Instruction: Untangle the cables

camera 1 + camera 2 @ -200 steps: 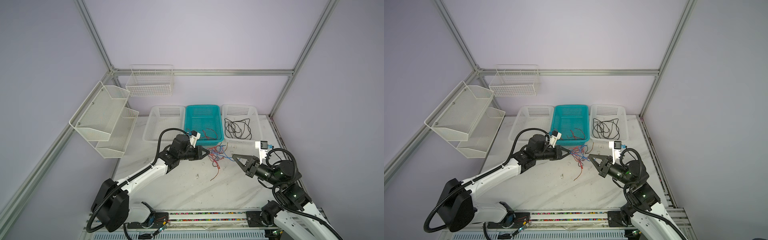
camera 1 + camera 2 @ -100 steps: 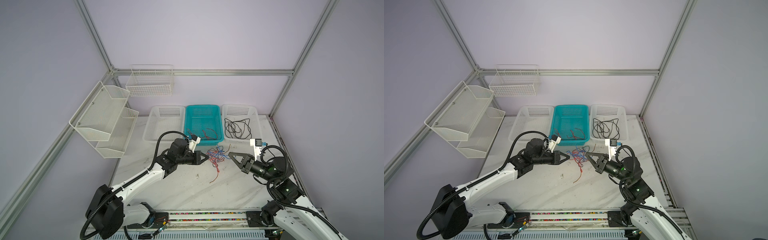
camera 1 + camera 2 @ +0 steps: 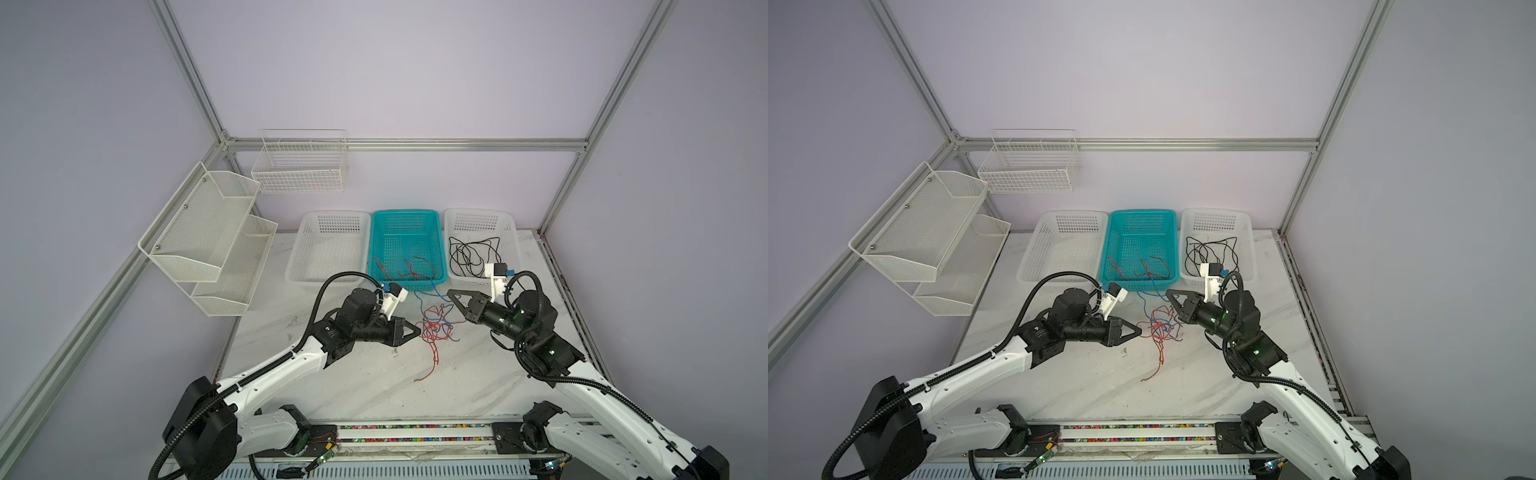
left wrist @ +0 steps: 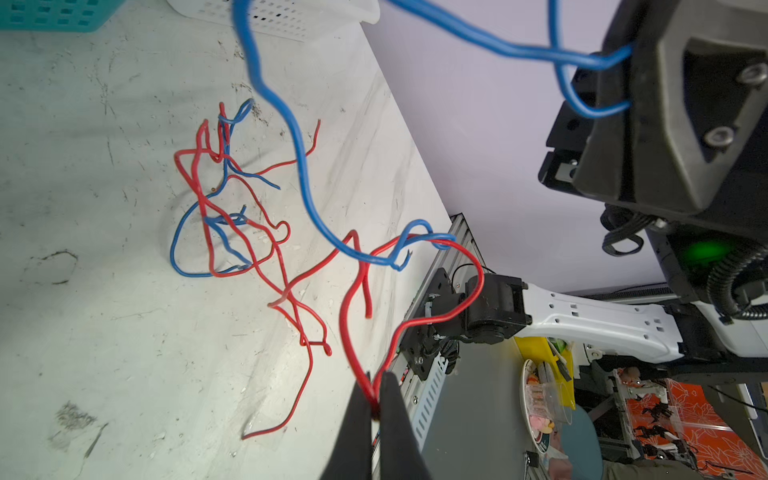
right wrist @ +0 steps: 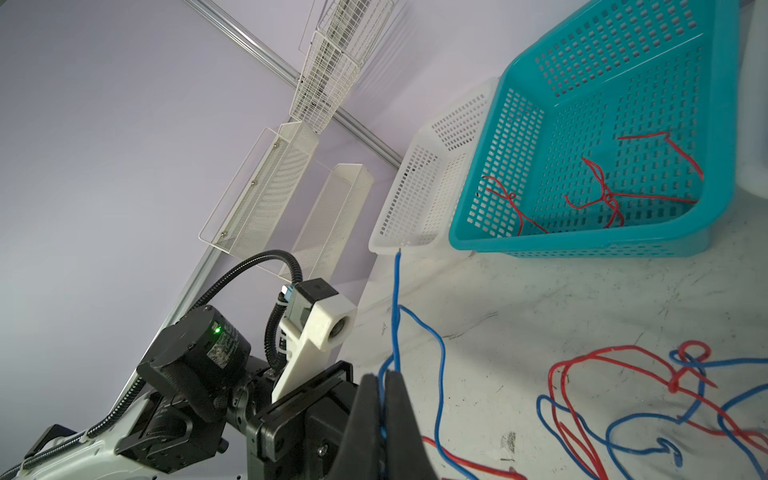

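Here a red cable [image 4: 428,320] is clamped in the left gripper [image 4: 376,386], a blue cable [image 5: 397,316] in the right gripper [image 5: 382,382]; slow, opposite pulls are advised, never jerks.

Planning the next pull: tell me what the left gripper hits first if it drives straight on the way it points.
Probably the tangle of red and blue cables just ahead of the left gripper, itself shut on a red cable; depth is unclear.

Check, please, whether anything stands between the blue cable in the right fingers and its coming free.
Yes: the blue cable is twisted round the red cable loop that the left gripper pinches.
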Robot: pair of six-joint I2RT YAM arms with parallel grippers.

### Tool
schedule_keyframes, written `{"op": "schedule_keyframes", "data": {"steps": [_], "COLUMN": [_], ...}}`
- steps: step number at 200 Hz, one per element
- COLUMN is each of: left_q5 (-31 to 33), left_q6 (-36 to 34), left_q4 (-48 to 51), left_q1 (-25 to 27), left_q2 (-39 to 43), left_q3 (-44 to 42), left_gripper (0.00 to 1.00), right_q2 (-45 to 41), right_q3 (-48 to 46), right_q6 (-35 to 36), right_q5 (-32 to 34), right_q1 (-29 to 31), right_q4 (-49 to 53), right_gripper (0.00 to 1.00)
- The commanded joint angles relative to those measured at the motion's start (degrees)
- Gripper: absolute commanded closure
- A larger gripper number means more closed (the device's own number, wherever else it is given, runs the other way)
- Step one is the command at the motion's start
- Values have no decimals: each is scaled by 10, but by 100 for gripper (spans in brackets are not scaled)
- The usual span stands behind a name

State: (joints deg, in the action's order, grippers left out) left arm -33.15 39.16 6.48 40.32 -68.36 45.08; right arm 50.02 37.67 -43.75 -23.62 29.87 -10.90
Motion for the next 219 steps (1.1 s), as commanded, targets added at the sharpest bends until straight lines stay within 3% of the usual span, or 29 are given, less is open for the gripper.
{"op": "schedule_keyframes", "data": {"steps": [1,47,99,157,219], "left_q5": [-27,-58,-70,-82,-125], "left_q6": [-24,-27,-32,-13,-4], "left_q4": [-17,-44,-17,-16,-32], "left_q1": [5,7,7,7,7], "left_q2": [25,57,133,240,231], "left_q3": [-24,-48,-98,-124,-119], "left_gripper": [100,100,100,100,100], "right_q2": [28,74,70,108,139], "right_q3": [7,-6,27,2,-11], "right_q6": [18,51,102,89,86], "right_q5": [8,-13,42,83,50], "right_q1": [-3,-3,-12,-62,-96], "right_q4": [-44,-124,-78,-69,-104], "right_gripper": [100,100,100,100,100]}}
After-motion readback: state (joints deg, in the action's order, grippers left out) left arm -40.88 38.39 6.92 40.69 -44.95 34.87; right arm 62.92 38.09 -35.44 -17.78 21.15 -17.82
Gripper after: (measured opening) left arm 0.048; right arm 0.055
